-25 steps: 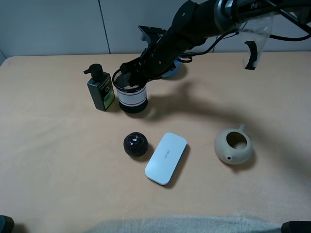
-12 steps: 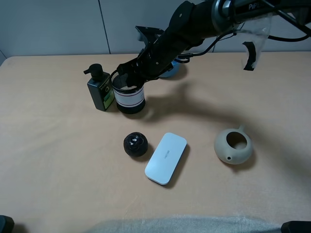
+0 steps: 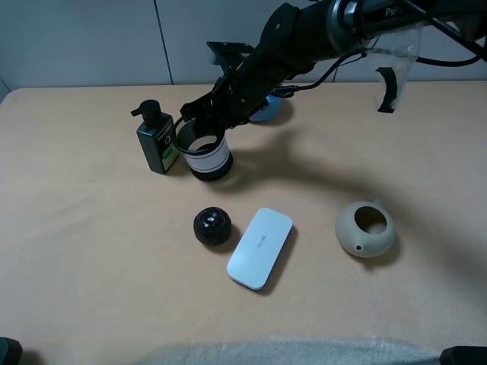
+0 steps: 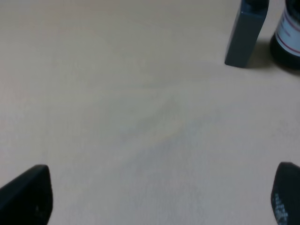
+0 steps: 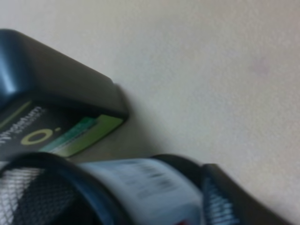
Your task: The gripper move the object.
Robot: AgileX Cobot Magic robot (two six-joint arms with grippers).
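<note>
Beige tabletop fills the high view, with a grey wall behind. The pen cup stands toward the far side, just beside the pump bottle. Whether the two touch is unclear.

The right gripper reaches along the far side of the table and sits right on the cup's open rim, so the cup lies directly under the claw. The cup's long axis runs close to vertical, with the top leaning a little toward the bottle. In the right wrist view the mesh and white band fill the near field. One dark finger lies against the outside of the wall. That picture is blurred, but the claw appears to be clamped on the rim, with the wall pinched between its fingers.

The left gripper hangs high over bare table, its jaws wide apart with nothing between them. It is well apart from the cup and the bottle. The right arm is plainly the nearer one.

Any shift probably has to lead away from the bottle, toward open surface.
</note>
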